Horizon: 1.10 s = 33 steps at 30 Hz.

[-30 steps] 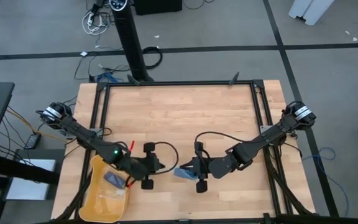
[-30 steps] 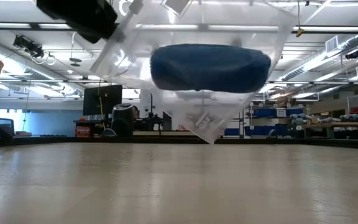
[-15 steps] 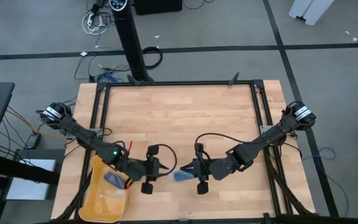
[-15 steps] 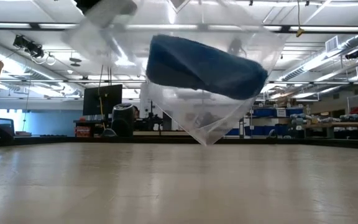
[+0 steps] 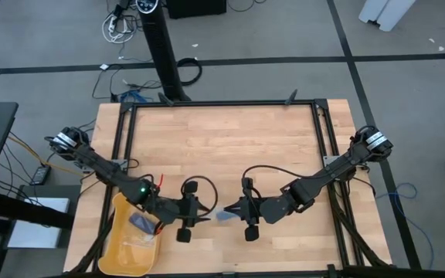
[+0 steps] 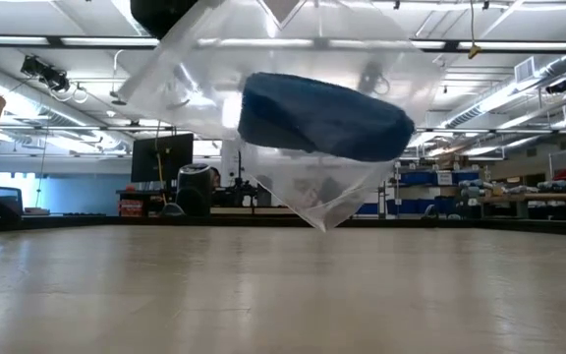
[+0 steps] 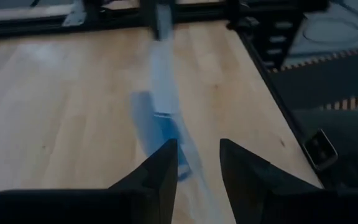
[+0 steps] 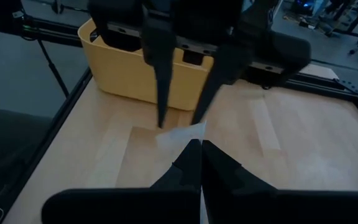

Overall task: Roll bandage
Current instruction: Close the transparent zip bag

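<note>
The bandage (image 6: 322,116) is a bright blue roll lying inside a clear plastic bag (image 6: 312,192), which hangs above the table near its front edge. From above the bandage shows as a blue patch (image 5: 224,216) between the two grippers. My right gripper (image 5: 236,210) is shut on the bag. My left gripper (image 5: 199,212) faces it, open, with its fingers (image 8: 162,93) on either side of the bag's opposite edge. I cannot tell whether they touch it. My right gripper pinches the bag's top edge at a corner (image 8: 182,135) between its two shut fingers. It comes from the table's right, slanting a little downward. The bag hangs below the fingers, clear of the table, with the bandage lying slightly tilted inside it.
A yellow bin (image 5: 118,228) stands at the table's front left corner, beside my left arm, with a small dark packet (image 5: 141,222) in it. A black frame (image 5: 222,104) runs around the wooden table top (image 5: 222,147), whose middle and far part are bare.
My left gripper has opened and let go of the bag's edge, and has tipped up a little. The bag swung, and the bandage inside it tilted. The bag now hangs from my right gripper alone, which has kept still.
</note>
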Motion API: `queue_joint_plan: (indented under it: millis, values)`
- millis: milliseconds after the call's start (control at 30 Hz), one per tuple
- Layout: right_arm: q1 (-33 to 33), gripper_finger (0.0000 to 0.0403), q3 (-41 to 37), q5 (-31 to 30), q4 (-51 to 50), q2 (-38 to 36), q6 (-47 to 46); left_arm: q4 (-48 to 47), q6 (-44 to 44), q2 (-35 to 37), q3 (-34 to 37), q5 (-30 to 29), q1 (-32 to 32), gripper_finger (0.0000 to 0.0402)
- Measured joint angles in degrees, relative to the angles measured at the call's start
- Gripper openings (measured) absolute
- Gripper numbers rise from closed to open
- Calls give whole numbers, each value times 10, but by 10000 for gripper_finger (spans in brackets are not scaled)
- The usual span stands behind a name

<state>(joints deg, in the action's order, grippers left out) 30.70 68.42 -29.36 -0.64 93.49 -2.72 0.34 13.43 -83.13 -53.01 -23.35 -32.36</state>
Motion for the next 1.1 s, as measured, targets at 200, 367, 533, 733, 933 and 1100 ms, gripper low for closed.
queue_joint_plan:
  millis: [200, 367, 533, 733, 933, 1100]
  values:
    - [0, 0, 0, 0, 0, 0, 3, 1, 51, 0, 0, -3, 9, 127]
    - [0, 0, 0, 0, 1, 0, 3, 0, 52, -1, 0, -2, 9, 124]
    - [0, 0, 0, 0, 4, 0, 4, 0, 53, -1, 0, -4, 9, 100]
    - [0, 0, 0, -2, 6, 0, 9, 0, 50, -1, 0, -4, 9, 77]
    - [0, 0, 0, -12, 12, 1, 14, 0, 49, -15, -1, -13, 9, 80]
    - [4, 0, 0, -22, 11, 1, 15, 9, 45, -17, -1, -27, 9, 87]
